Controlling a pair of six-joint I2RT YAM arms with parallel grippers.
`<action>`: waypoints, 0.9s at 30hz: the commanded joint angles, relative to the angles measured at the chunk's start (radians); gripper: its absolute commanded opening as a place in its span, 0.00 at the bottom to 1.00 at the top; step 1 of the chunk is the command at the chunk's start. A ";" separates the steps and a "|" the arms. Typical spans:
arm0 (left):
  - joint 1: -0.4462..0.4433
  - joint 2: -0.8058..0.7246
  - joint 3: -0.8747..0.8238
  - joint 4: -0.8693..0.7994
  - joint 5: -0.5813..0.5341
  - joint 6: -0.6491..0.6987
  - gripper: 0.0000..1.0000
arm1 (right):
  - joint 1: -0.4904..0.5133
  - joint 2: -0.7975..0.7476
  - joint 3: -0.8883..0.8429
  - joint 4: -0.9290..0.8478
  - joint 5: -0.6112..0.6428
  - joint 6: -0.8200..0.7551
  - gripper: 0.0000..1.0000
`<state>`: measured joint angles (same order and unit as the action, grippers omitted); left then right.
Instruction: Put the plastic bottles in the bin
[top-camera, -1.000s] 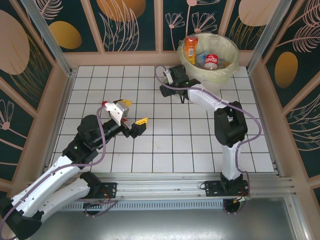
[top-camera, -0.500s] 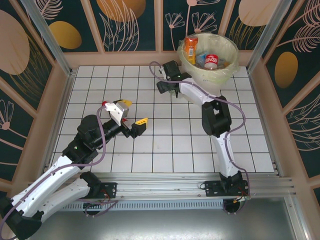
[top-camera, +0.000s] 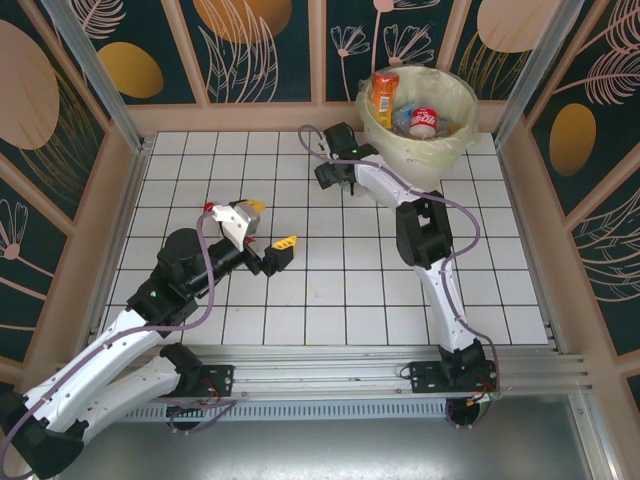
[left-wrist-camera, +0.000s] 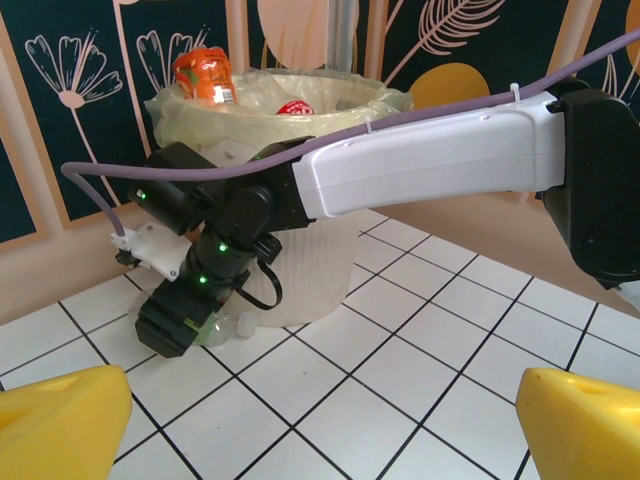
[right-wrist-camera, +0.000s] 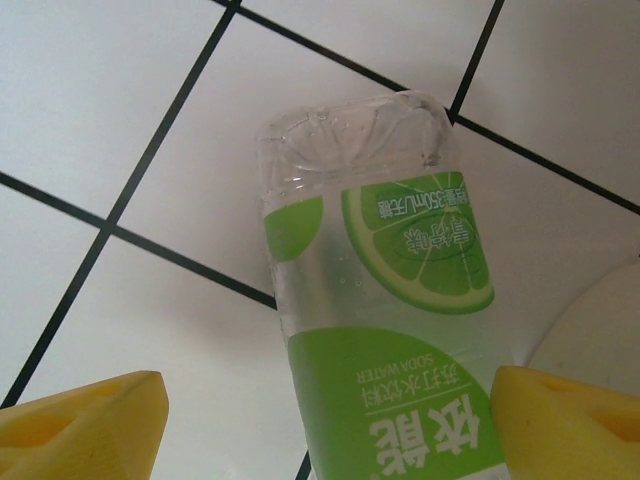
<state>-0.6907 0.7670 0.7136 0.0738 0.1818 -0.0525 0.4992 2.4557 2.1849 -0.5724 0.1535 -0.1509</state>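
Straddling green-label bottle (right-wrist-camera: 385, 330): R end effector (right-wrist-camera: 325, 425)

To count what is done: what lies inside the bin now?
Inside the bin an orange-labelled bottle stands against the rim and a red-labelled bottle lies beside it. Whatever lies beneath them is covered.

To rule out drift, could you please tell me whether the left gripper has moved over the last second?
No. The left gripper sits over the same grid lines of the tiled table as before.
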 joint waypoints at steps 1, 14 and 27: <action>-0.005 0.001 0.024 -0.002 -0.001 0.023 0.98 | -0.012 0.046 0.055 -0.063 0.023 0.006 0.85; -0.005 0.000 0.024 -0.005 -0.002 0.027 0.98 | 0.016 -0.122 -0.133 0.049 -0.226 -0.027 0.80; -0.005 -0.001 0.024 -0.005 0.008 0.033 0.99 | 0.013 -0.047 -0.068 0.088 0.027 -0.012 0.85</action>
<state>-0.6907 0.7689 0.7136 0.0666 0.1822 -0.0376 0.5140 2.3798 2.0735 -0.4934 0.1169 -0.1741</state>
